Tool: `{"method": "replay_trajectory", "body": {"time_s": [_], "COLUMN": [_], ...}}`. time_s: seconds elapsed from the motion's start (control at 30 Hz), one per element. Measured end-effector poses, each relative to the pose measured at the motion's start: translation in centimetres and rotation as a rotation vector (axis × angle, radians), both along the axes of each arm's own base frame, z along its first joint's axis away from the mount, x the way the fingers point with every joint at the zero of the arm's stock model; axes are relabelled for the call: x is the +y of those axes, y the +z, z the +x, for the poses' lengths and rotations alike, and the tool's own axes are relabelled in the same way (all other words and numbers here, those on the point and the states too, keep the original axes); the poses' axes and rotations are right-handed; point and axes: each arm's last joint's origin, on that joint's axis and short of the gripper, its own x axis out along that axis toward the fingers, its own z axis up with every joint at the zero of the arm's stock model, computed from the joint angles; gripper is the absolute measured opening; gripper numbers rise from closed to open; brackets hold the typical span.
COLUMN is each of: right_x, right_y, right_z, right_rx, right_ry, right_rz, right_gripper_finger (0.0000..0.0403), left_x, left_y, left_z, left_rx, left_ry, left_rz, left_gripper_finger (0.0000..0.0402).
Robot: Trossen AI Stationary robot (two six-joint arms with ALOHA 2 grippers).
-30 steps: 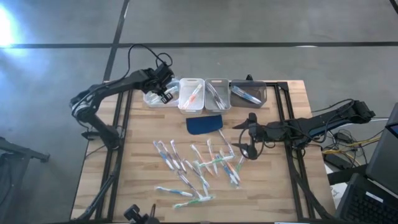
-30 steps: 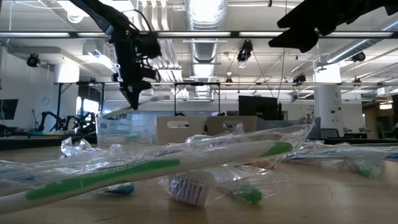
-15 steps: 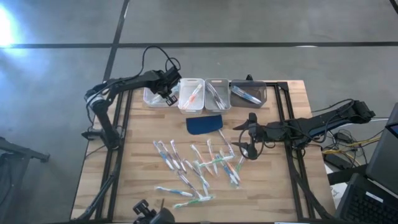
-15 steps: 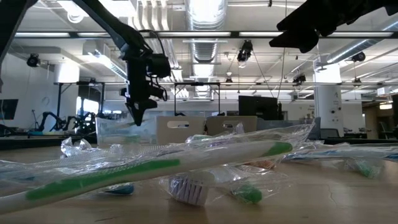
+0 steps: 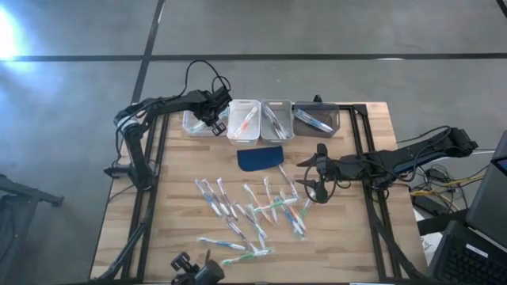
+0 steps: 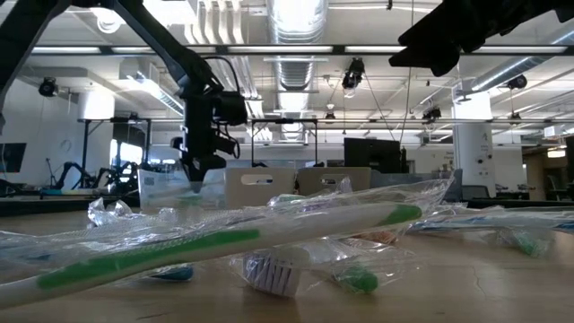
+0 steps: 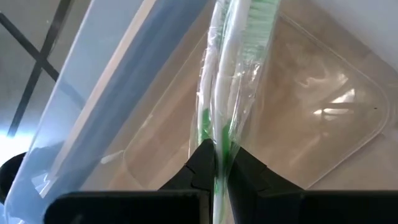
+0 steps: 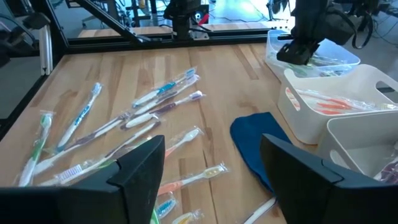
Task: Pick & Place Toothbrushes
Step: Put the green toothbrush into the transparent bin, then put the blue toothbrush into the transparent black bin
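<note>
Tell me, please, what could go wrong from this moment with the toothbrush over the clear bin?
1. The left gripper pinches the green toothbrush through its loose wrapper; on release the film may cling and lift the brush out of the clear bin.
2. The right gripper hangs open above the overlapping toothbrushes beside the blue pad; it may catch two at once.

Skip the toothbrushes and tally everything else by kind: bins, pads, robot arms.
Small rectangular plastic bins: 4
Dark blue rounded pad: 1
Dark robot arms: 2
Total: 7
</note>
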Motion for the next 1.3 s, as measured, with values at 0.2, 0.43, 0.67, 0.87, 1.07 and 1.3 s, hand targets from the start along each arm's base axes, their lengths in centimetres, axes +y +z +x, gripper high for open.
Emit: {"method": "replay_trajectory", "body": {"time_s": [0.2,0.43,0.67,0.87,1.07,1.3], "right_x": [0.0,0.0,0.0,0.0,0.0,0.0], "right_y": [0.0,0.0,0.0,0.0,0.0,0.0], "right_z": [0.0,0.0,0.0,0.0,0.0,0.0], "right_rx": [0.000,0.001,0.001,0.001,0.001,0.001], "right_ry": [0.002,0.002,0.002,0.002,0.003,0.002], "right_rz": [-0.004,-0.006,-0.006,-0.005,-0.006,-0.004], "right_gripper_finger": [0.0237,0.0222,0.0226,0.0246,0.0268,0.0291], "left_x": [0.2,0.4,0.3,0.2,0.1,0.1], "left_y": [-0.5,-1.0,-0.8,-0.6,1.0,3.6], "left_z": [0.2,0.5,0.5,0.5,0.3,0.9], "left_rx": [-0.002,-0.015,-0.020,-0.012,0.040,0.037], "left_ry": [0.004,0.001,-0.018,-0.019,-0.020,-0.005], "left_rz": [-0.004,-0.012,-0.014,-0.026,-0.077,-0.082], "left_gripper_finger": [0.0025,0.0031,0.0082,0.0131,0.0151,0.0149]}}
